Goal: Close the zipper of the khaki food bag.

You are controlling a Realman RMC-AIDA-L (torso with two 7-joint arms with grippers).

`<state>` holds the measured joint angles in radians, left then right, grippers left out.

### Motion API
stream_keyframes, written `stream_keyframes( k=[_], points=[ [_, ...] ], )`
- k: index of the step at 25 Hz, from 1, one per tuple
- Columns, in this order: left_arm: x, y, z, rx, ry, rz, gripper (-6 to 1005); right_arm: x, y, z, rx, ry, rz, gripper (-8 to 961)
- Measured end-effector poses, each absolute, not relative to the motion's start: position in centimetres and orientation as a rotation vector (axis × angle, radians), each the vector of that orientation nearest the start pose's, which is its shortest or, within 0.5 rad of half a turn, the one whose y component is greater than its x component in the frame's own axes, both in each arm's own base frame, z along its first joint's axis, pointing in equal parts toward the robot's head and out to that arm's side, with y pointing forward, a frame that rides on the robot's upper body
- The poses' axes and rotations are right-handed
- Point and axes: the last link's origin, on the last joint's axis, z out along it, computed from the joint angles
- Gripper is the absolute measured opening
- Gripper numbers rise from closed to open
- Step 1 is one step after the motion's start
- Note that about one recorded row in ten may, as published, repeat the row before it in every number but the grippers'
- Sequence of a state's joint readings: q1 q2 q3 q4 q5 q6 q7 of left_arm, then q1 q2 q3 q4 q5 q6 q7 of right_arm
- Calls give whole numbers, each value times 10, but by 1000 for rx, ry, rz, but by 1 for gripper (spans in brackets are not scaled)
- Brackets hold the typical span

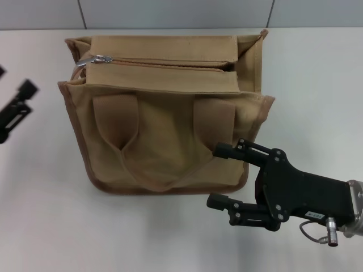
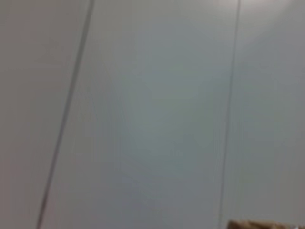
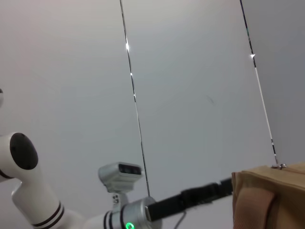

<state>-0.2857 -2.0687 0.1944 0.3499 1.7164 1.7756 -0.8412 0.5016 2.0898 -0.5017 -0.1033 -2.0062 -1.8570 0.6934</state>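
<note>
Slider (image 1: 101,59) sits at bag's (image 1: 164,147) ten o'clock end; zipper (image 1: 170,64) runs nine-to-three. Left tool (image 1: 17,107), nearer, open. Right tool (image 1: 224,175) open at five o'clock.

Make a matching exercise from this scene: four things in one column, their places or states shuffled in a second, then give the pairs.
1. zipper slider
2. right gripper
3. left gripper
4. strap handles

A. fingers open, by the khaki food bag's near right corner
B. at the left edge, away from the bag
C. lying flat on the bag's front
D. at the track's left end

Pairs: 1-D, 2-A, 3-B, 4-C
</note>
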Motion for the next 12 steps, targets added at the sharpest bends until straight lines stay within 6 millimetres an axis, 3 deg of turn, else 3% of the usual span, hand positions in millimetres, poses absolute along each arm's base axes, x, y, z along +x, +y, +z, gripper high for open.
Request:
stream_keyframes(
  k=[5,12],
  points=[
    [-319,260,30,-2123,-431,-1104,807,243,236,-57,-2657,252,1373,817],
    [-304,280,21,-2146,-420,-1128,806,240,236,-60,-2653,236,1380,817]
  ],
)
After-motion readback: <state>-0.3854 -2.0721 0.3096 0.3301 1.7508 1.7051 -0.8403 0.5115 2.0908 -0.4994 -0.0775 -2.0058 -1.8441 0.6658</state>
